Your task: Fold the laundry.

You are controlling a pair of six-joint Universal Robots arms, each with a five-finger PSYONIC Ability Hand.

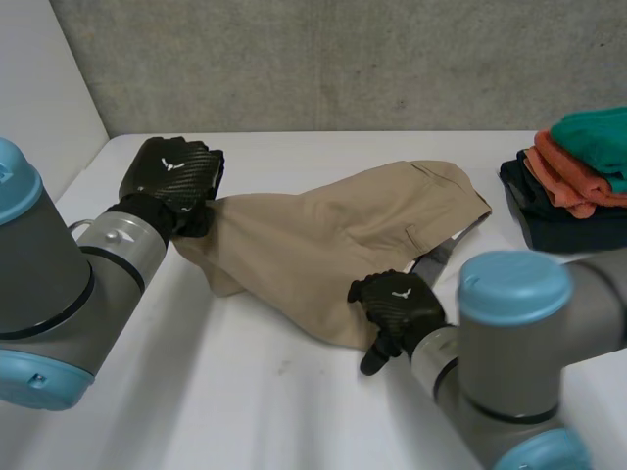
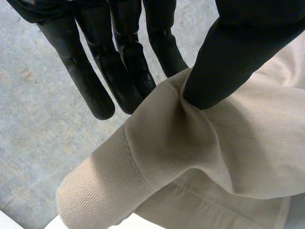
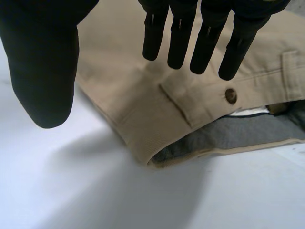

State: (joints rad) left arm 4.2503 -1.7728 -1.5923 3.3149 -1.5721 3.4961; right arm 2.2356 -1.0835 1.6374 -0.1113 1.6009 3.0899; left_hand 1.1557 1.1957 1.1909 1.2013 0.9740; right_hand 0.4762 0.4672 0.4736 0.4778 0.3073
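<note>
Head view: left hand [image 1: 174, 168] (fingertips hidden) pinches trousers [image 1: 333, 240].

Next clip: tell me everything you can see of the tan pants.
The pants are tan, twill-looking cloth, lying rumpled and partly folded across the middle of the white table. The waistband shows a brown button, a flap and grey lining. The left hand pinches the end at the robot's left between thumb and fingers. The right hand is open over the waistband corner; whether it touches is unclear.
</note>
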